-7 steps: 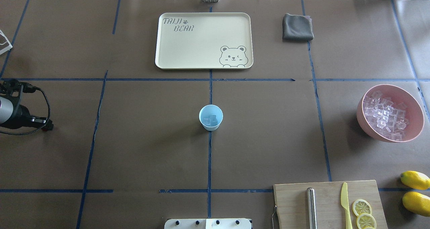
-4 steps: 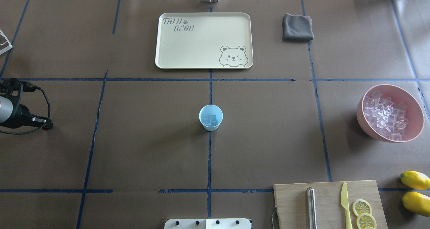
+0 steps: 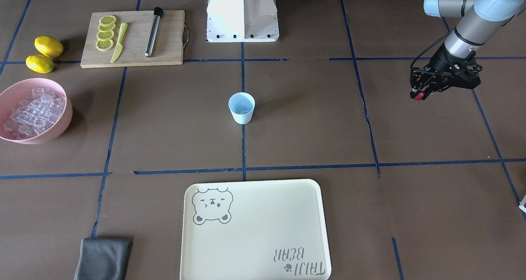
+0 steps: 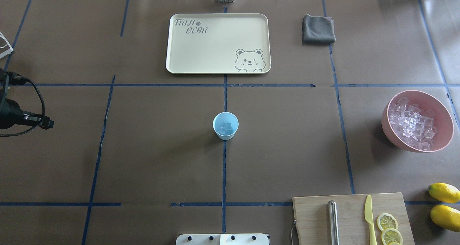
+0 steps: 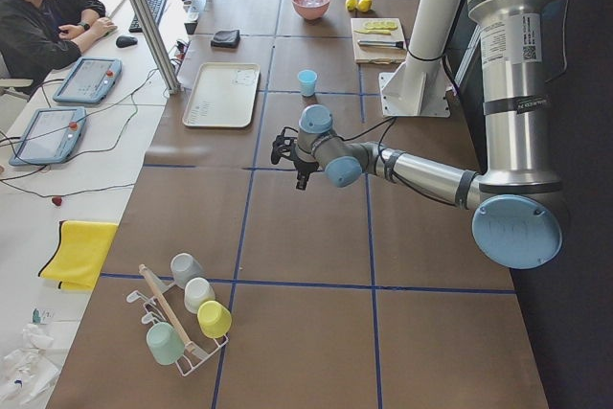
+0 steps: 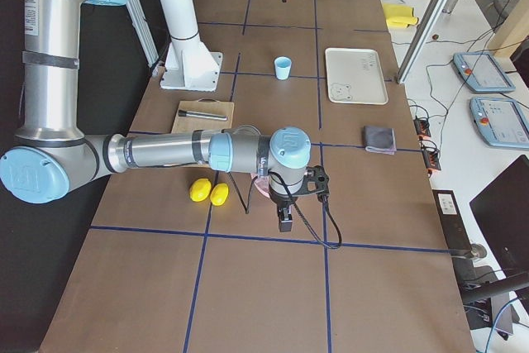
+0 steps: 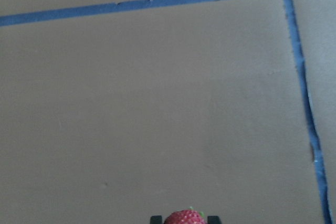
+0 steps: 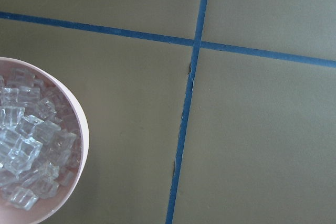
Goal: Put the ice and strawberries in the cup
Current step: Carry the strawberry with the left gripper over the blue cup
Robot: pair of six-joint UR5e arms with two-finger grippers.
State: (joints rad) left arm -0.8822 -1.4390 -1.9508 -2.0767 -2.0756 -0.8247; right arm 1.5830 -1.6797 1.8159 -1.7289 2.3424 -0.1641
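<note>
The light blue cup stands upright at the table's middle with a few clear ice cubes in it; it also shows in the front view. My left gripper hovers far to the cup's left, at the overhead view's left edge. It is shut on a red strawberry, which shows as a red speck at the tip. More ice fills the pink bowl. My right gripper hangs beside that bowl; I cannot tell whether it is open or shut.
A cream tray lies beyond the cup, with a grey cloth to its right. A cutting board with a steel rod, yellow knife and lemon slices sits front right, two lemons beside it. A cup rack stands far left.
My left gripper with the strawberry has risen and shifted slightly toward the table's far side. The cup and bowl have not moved.
</note>
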